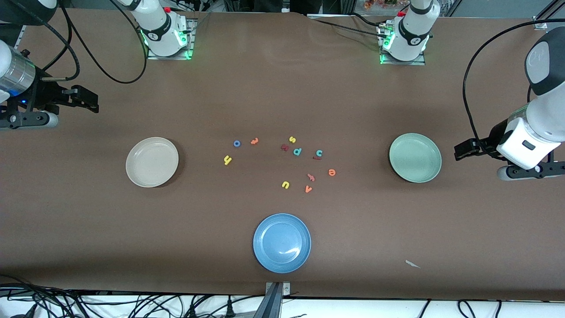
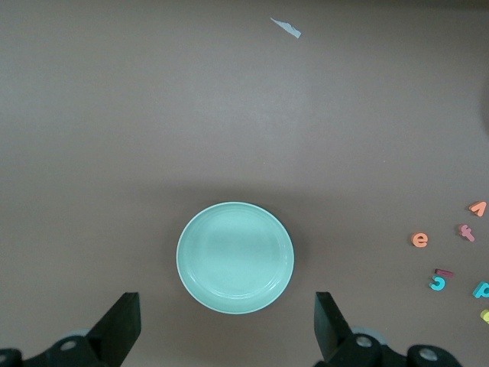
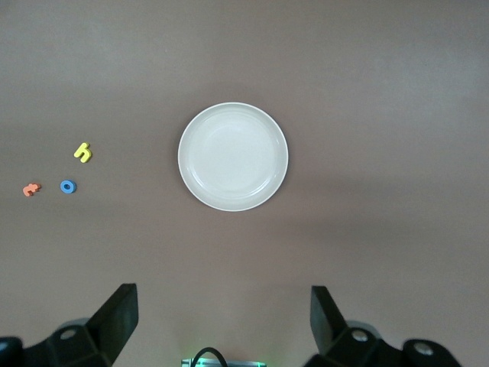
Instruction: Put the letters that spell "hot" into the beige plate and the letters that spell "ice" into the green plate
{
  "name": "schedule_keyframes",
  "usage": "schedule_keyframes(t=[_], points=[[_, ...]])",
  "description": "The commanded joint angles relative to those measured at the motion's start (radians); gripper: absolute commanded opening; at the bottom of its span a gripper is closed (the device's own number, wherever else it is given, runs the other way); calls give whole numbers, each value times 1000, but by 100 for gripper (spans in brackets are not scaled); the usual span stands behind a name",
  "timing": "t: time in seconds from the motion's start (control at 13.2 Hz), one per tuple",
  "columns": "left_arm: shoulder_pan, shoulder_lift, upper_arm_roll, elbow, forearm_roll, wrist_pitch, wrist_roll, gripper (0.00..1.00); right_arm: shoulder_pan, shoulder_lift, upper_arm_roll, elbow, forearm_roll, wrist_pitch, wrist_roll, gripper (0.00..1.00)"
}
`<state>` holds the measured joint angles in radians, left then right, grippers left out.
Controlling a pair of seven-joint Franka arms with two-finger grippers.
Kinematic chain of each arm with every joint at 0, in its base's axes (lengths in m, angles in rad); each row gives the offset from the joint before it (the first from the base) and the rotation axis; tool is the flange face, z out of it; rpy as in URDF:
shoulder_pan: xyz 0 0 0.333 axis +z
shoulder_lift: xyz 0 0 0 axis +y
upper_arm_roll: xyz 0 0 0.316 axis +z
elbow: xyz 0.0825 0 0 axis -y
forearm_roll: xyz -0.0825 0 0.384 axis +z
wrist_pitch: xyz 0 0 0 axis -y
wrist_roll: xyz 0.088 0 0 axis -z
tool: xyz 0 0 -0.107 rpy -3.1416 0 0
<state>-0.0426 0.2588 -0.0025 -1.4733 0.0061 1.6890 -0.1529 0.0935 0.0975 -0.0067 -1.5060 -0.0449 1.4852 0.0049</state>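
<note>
Nearest the table's front edge sits the blue plate (image 1: 281, 243), with a paper scrap (image 1: 412, 264) toward the left arm's end; neither belongs to the task.

The letters are scattered at mid-table, 12 in all. The v (image 1: 308, 189) and u (image 1: 285, 184) lie closest to the camera, then a pinkish letter (image 1: 311, 177) and the e (image 1: 332, 172). Next comes the h (image 1: 227, 160), then the i (image 1: 317, 157) tucked against the c (image 1: 319, 153), and the d (image 1: 297, 151). The broad red letter (image 1: 284, 147), the o (image 1: 236, 143), the t (image 1: 254, 141) and the s (image 1: 292, 139) are farthest. That makes 6 to move and 6 to leave.

There are 3 plates. The beige plate (image 1: 152, 161) lies toward the right arm's end and the green plate (image 1: 415, 157) toward the left arm's, both empty.

The foam letters look feather-light, soft and flat, so they are likely to squash or skid under a hard pinch. I would nip each one across a stroke with a low, gentle grip. The o is best taken across its ring wall. The i will need teasing from the c.

The left gripper (image 2: 227, 336) hangs over the table just beside the green plate. The right gripper (image 3: 221, 325) is over the right arm's end of the table near the beige plate. Both have their jaws spread wide and hold nothing, and both arms wait.
</note>
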Motion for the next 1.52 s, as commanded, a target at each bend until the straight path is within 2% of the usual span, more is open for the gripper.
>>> schedule_keyframes(t=[0.0, 1.44], points=[[1, -21, -1, -28, -14, 0, 16, 100, -8, 8, 1, 24, 19, -19, 14, 100], [3, -23, -1, -33, -14, -5, 47, 100, -31, 33, -19, 26, 79, 0, 49, 100]])
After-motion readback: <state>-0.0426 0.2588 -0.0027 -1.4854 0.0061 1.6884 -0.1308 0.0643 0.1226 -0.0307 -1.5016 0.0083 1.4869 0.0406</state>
